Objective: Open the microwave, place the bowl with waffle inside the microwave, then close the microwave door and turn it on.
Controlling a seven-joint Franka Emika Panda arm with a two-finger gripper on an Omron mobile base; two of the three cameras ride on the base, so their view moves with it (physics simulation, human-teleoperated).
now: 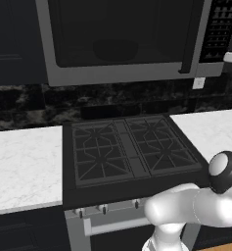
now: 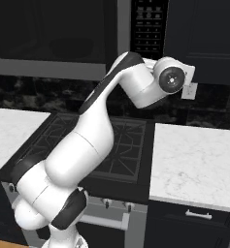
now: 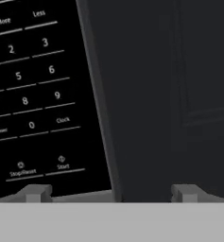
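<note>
The microwave [image 1: 127,39] is being seen mounted above the stove [image 1: 127,152], with its grey steel frame set between dark cabinets. The microwave door [image 1: 120,32] is being shown shut, its dark glass flush with the frame, and the long black vertical handle [image 1: 187,37] is being seen at the door's right edge, just beside the button panel [image 1: 219,29]. Through the glass, a dim dark rounded shape is being glimpsed low in the cavity; whether it is the bowl cannot be told.

In the right base view, the white arm [image 2: 87,145] is being held raised from the lower left, bent up toward the microwave's right side, with its wrist near the panel [image 2: 148,26] and a wall outlet [image 2: 189,90] just behind it.

In the hand view, the gripper [image 3: 111,193] is being held spread wide, with nothing between its 2 fingertips [image 3: 37,193]. It is being pointed at the lower right corner of the keypad [image 3: 33,94], where digits 2, 3, 5, 6, 7, 8, 9 and 0 are being shown, along with keys marked Timer, Clock, Stop/Reset and Start [image 3: 63,166]. The steel edge of the frame [image 3: 101,104] is being seen running between the keypad and a dark cabinet door [image 3: 179,94].

White marble counters [image 1: 24,166] are being seen on both sides of the stove.
</note>
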